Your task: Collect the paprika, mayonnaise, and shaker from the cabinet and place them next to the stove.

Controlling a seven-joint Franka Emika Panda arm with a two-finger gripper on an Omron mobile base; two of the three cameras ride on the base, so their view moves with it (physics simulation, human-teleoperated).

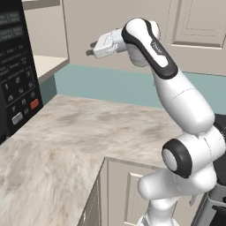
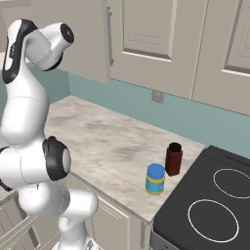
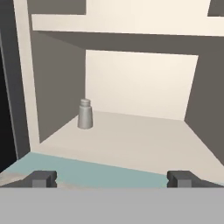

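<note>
The pale grey shaker (image 3: pixel 85 114) stands upright at the back left of the shelf in the beige open cabinet (image 3: pixel 131 142). My gripper (image 3: pixel 112 178) is open and empty, out in front of the shelf's edge and well short of the shaker. From the left base view, the gripper (image 1: pixel 91 49) is raised and points left toward the cabinet (image 1: pixel 49 65). The dark red paprika (image 2: pixel 173 158) and the blue-lidded mayonnaise (image 2: pixel 156 179) stand on the counter close to the left edge of the black stove (image 2: pixel 210 205).
A black microwave with a keypad (image 1: pixel 15 84) is mounted above the marble counter (image 1: pixel 66 141) just left of the cabinet. Beige panelled doors (image 2: pixel 146 39) hang above a teal backsplash (image 2: pixel 146 105). Drawer fronts (image 1: pixel 119 190) sit below the counter edge.
</note>
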